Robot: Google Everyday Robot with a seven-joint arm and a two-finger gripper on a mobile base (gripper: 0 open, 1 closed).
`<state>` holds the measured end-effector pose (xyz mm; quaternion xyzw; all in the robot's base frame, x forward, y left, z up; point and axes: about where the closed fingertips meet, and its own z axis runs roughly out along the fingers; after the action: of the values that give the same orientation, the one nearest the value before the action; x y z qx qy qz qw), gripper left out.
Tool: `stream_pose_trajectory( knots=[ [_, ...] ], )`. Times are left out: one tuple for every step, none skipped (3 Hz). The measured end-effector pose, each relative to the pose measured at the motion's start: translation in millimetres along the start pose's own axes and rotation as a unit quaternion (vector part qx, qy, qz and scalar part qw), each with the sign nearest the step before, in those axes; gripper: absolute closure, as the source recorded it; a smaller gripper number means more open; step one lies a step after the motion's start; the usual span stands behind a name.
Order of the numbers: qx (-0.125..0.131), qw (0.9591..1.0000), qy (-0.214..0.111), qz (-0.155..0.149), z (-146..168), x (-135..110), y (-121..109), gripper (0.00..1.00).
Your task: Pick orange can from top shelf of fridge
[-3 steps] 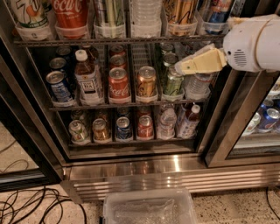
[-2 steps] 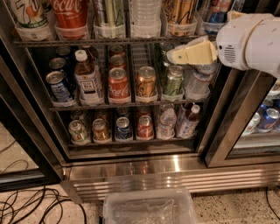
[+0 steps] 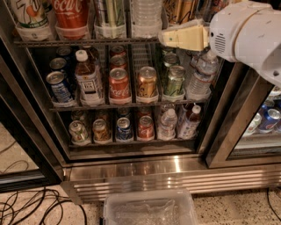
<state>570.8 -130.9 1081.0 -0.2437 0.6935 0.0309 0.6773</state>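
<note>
The fridge (image 3: 175,176) stands open in front of me. Its top shelf (image 3: 88,42) is a grey wire rack holding tall drinks in clear cups. The orange can (image 3: 181,9), slim and copper-coloured, stands on it right of centre, with its upper part cut off by the frame's top edge. My gripper (image 3: 166,38) is cream-coloured and reaches in from the white arm (image 3: 246,30) at the right. It sits at the shelf's front rail, just below and in front of the orange can's base. It holds nothing that I can see.
The top shelf also holds a cola can (image 3: 70,15) and a water bottle (image 3: 145,15). The middle rack holds a red cola can (image 3: 119,83), a short orange can (image 3: 147,81) and a green can (image 3: 174,80). A black door frame (image 3: 228,123) stands left. A clear bin (image 3: 149,208) and cables (image 3: 35,206) lie on the floor.
The gripper and arm have risen from the middle rack's level to the top shelf's rail and shifted slightly left. The drinks have not moved.
</note>
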Motion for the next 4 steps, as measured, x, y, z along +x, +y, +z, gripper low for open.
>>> stream_pose_trajectory(
  knots=[
    [0.0, 1.0, 0.0, 0.0, 0, 0, 0, 0.0],
    [-0.006, 0.9999, -0.009, -0.002, 5, -7, 9, 0.0],
    [-0.005, 0.9995, -0.028, 0.012, 12, -15, 22, 0.0],
    [0.007, 0.9975, -0.046, 0.052, 16, -20, 31, 0.0]
  ],
)
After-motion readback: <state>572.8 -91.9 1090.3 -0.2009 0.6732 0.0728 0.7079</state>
